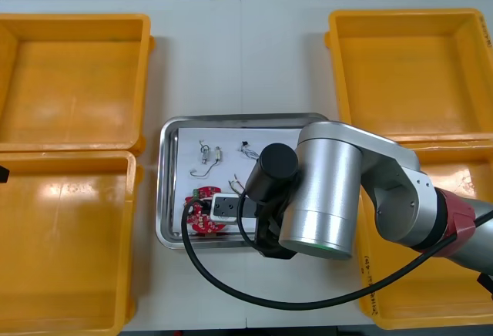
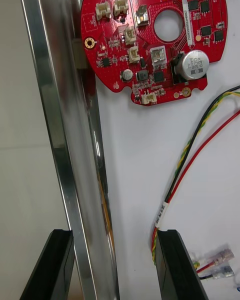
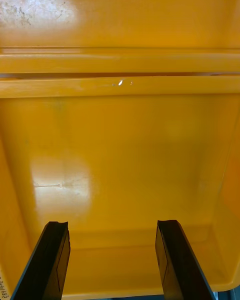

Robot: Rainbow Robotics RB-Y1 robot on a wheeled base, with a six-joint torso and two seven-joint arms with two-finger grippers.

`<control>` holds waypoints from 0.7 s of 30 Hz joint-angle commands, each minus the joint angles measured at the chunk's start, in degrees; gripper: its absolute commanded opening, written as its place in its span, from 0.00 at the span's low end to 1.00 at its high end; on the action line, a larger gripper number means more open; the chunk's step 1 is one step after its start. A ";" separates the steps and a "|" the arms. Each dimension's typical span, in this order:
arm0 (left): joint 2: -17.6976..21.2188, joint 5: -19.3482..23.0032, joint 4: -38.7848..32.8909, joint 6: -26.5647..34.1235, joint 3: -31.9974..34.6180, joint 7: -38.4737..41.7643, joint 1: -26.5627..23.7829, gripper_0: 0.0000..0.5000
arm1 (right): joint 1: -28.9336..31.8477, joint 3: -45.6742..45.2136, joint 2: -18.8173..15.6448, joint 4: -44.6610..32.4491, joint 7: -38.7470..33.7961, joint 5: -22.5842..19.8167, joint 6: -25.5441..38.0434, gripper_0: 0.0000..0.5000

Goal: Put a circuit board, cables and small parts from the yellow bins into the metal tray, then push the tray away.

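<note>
Right wrist view: the right gripper [image 2: 115,235], fingers apart, straddles the tray [image 2: 60,130] rim beside the cable [image 2: 200,145]; the board [image 1: 202,220] lies at the tray's seven o'clock. Pushing could snag that cable or tilt the tray. The left gripper [image 3: 112,227], apart, hangs over a bin [image 3: 120,145].

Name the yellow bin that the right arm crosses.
The near right yellow plastic bin; the arm reaches over it, and the other three lie uncovered.
</note>
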 commanded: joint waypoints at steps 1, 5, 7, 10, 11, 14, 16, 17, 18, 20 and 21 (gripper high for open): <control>2.79 0.57 -1.63 0.40 1.65 -0.95 1.54 1.00 | -2.58 2.01 2.02 0.93 2.48 0.29 -1.71 0.93; 2.79 0.48 -1.63 0.40 1.65 -0.86 1.89 1.00 | -3.63 5.00 2.46 1.02 2.74 2.22 -2.59 0.94; 2.79 0.31 -1.63 0.40 1.65 -0.77 2.15 1.00 | -3.90 5.61 2.81 1.19 2.83 2.40 -2.67 0.94; 2.70 0.13 -1.63 0.40 1.65 -0.69 2.85 1.00 | -3.90 6.23 3.51 1.81 3.44 2.49 -2.67 0.94; 2.70 0.13 -1.63 0.40 1.65 -0.69 2.85 1.00 | -3.99 6.32 3.60 1.90 3.53 2.58 -2.67 0.94; 2.70 0.13 -1.63 0.40 1.65 -0.60 2.94 1.00 | -4.34 7.02 4.04 2.34 4.06 2.93 -2.67 0.94; 2.44 0.04 -1.63 0.40 1.65 -0.60 3.03 1.00 | -4.69 7.55 4.48 3.04 4.32 3.10 -2.67 0.93; 2.26 0.04 -1.63 0.40 1.65 -0.60 3.03 1.00 | -4.78 7.72 4.57 3.22 4.41 3.10 -2.85 0.94; 2.00 -0.13 -1.63 0.40 1.65 -0.60 3.03 1.00 | -4.95 8.16 4.66 3.66 4.59 3.19 -3.29 0.94; 1.65 -0.40 -1.63 0.40 1.65 -0.60 3.03 1.00 | -4.95 8.69 4.66 4.18 4.76 3.45 -4.08 0.94; 1.21 -0.66 -1.63 0.40 1.65 -0.60 2.94 1.00 | -5.04 9.22 4.74 4.53 4.76 3.63 -4.61 0.94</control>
